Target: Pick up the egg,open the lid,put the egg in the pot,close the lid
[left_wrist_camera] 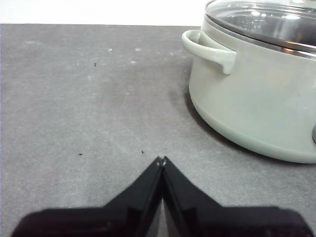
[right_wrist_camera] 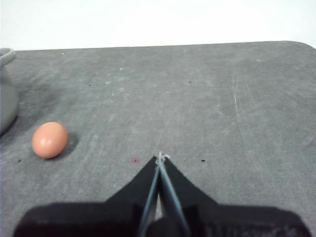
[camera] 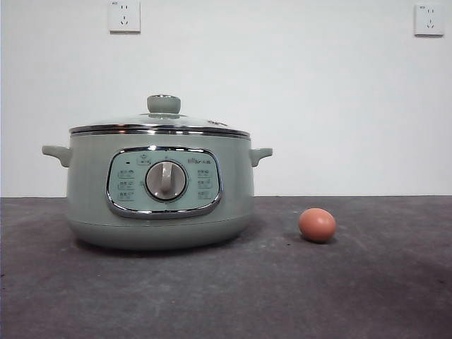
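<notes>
The egg [camera: 317, 224] is lying on the dark worktop [camera: 367, 296] at lower right of the front view, apart from the pot [camera: 159, 191], whose lid [camera: 161, 124] is sitting closed. The left tool [left_wrist_camera: 161, 160] and right tool [right_wrist_camera: 160, 157] are both pinched together, holding nothing. The egg looks light, smooth and fragile, likely to roll; gripping gently across its middle seems best.

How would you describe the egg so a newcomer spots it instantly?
Start at the big sage-green pot with its glass lid on the dark grey table. Beside the pot, on the side away from the left claw, lies the egg, apart from the pot and bare on the tabletop. It is the only small, reddish-brown, smooth oval thing there.
</notes>
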